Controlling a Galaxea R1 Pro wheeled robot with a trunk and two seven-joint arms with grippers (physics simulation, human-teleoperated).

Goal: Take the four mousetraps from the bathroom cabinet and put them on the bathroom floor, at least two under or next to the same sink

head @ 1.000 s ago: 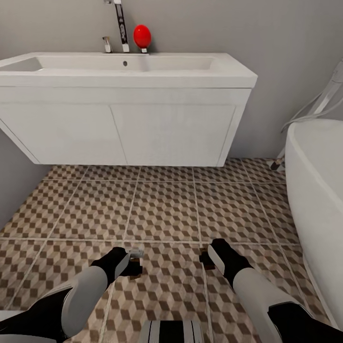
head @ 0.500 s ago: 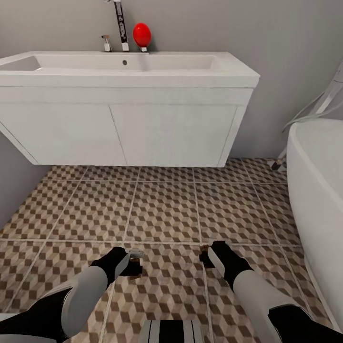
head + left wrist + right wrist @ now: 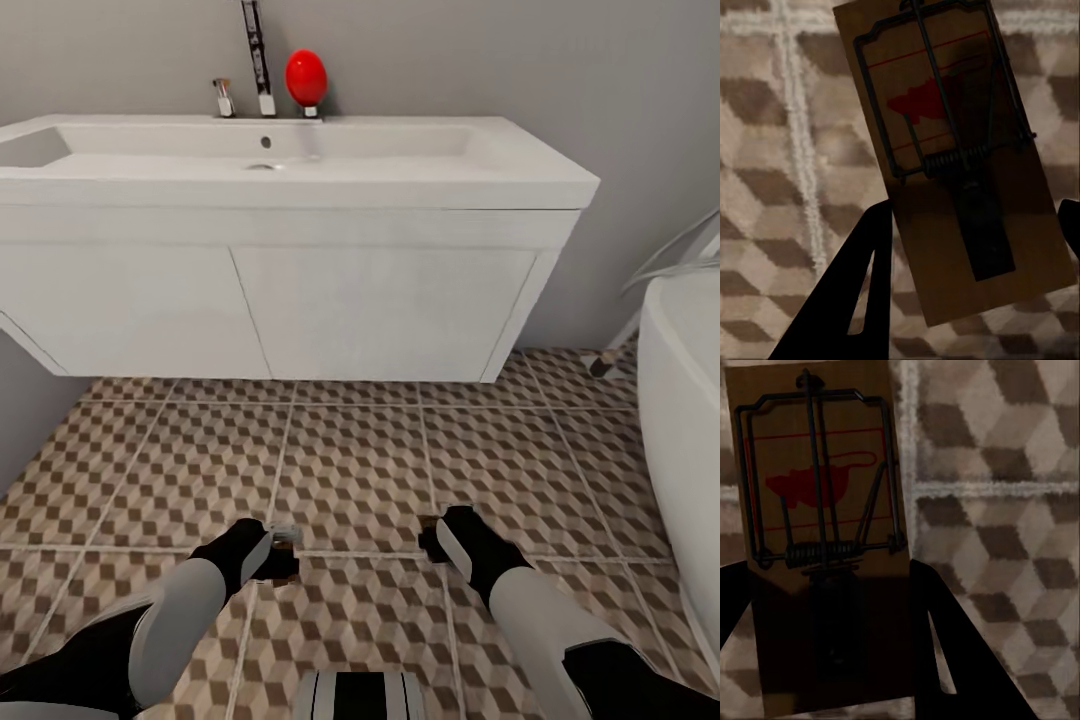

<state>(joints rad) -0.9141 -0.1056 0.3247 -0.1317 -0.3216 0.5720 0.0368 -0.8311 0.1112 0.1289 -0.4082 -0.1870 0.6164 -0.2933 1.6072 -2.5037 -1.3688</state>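
Closer now than a moment ago, the bathroom sink [image 3: 300, 160] looms bigger and the bathtub [image 3: 690, 400] has slid toward the edge as the robot rolls forward over the bathroom floor [image 3: 350, 470]. Both arms hang low above the tiles. The left gripper [image 3: 280, 555] clamps one mousetrap [image 3: 960, 165]; the right gripper [image 3: 432, 540] clamps another mousetrap [image 3: 817, 510].
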